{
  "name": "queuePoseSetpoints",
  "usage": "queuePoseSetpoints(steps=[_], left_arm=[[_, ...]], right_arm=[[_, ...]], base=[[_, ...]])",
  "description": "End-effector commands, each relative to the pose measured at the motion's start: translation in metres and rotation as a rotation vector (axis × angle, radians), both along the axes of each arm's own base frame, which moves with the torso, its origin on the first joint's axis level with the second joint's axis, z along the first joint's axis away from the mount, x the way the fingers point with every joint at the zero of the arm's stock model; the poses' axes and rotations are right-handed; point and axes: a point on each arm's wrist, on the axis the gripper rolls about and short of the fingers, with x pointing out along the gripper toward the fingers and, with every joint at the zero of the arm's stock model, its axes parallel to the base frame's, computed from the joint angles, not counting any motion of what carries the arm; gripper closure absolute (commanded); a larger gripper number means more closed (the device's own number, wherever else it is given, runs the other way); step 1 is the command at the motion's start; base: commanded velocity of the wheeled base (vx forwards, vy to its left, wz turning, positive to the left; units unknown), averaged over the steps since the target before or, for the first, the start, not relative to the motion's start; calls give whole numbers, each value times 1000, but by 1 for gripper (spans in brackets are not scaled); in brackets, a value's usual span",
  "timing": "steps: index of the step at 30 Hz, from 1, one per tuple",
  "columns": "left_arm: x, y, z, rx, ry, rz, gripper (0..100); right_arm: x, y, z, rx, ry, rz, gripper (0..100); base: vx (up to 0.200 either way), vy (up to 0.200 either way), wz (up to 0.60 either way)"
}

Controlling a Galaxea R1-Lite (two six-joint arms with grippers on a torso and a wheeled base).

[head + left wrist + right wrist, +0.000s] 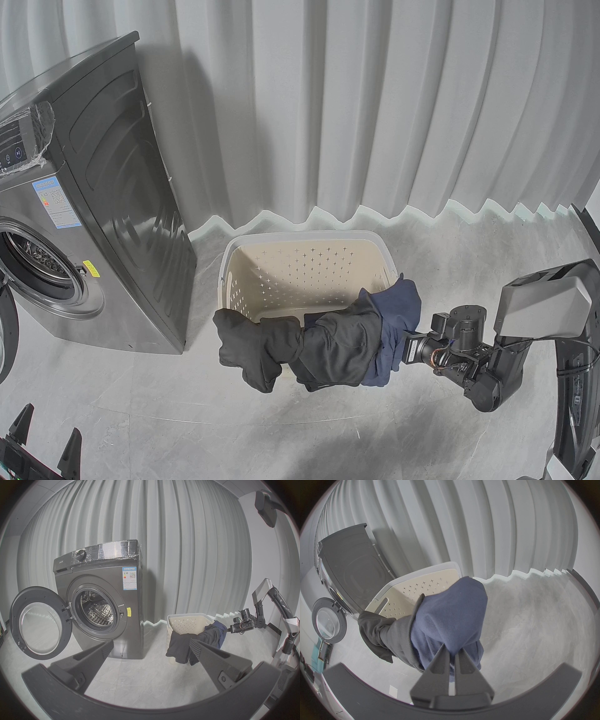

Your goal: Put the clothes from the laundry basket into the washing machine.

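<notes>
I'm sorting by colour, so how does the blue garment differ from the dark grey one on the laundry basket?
The blue garment is blue, the dark grey garment nearly black. The right tool pinches the blue garment; nothing holds the dark grey garment. The blue garment is bunched at one corner; the dark grey garment spreads along the near rim. Both hang over the edge of the laundry basket.

Pleated white curtain (pixel 375 94) along the back, pale marbled grey floor (pixel 187 400) below.
</notes>
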Motion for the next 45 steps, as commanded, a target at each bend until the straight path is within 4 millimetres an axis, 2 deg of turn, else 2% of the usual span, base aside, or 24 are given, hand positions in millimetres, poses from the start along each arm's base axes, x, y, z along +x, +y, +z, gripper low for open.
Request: queuePoseSetpoints(steps=[1, 7, 10, 12, 14, 18, 20, 28, 30, 35, 36, 37, 38, 40, 45], left_arm=[[0, 0, -5, -1, -1, 0, 0], [0, 0, -5, -1, -1, 0, 0], [0, 0, -5, -1, -2, 0, 0], [0, 0, -5, -1, -2, 0, 0], [0, 0, -5, 1, -1, 0, 0], [0, 0, -5, 1, -1, 0, 0], [0, 0, -5, 1, -1, 0, 0], [0, 0, -5, 1, -1, 0, 0], [0, 0, -5, 1, -1, 0, 0], [0, 0, -5, 1, -1, 2, 0], [0, 0, -5, 1, -1, 2, 0], [0, 0, -5, 1, -1, 0, 0], [0, 0, -5, 1, -1, 2, 0], [0, 0, -5, 1, -1, 0, 0], [0, 0, -5, 1, -1, 0, 0]], right_arm=[[-20, 4, 29, 26, -63, 34, 100], [-42, 15, 69, 70, -147, 88, 100], [-50, 18, 81, 82, -173, 103, 100], [-50, 18, 81, 82, -173, 103, 100], [-56, 24, 99, 110, -230, 129, 100], [-61, 29, 115, 135, -277, 150, 100], [-69, 35, 131, 165, -329, 179, 100], [-88, 52, 174, 233, -419, 263, 100], [-89, 56, 179, 239, -421, 275, 100], [-81, 54, 163, 200, -358, 254, 100], [-72, 51, 147, 173, -317, 228, 100], [-69, 50, 144, 168, -311, 221, 100], [-57, 46, 123, 133, -254, 191, 100], [-49, 45, 102, 106, -209, 175, 100], [-27, 38, 63, 65, -160, 128, 100]], base=[[0, 0, 0], [0, 0, 0], [0, 0, 0], [0, 0, 0], [0, 0, 0], [0, 0, 0], [0, 0, 0], [0, 0, 0], [0, 0, 0], [0, 0, 0], [0, 0, 0], [0, 0, 0], [0, 0, 0], [0, 0, 0], [0, 0, 0]])
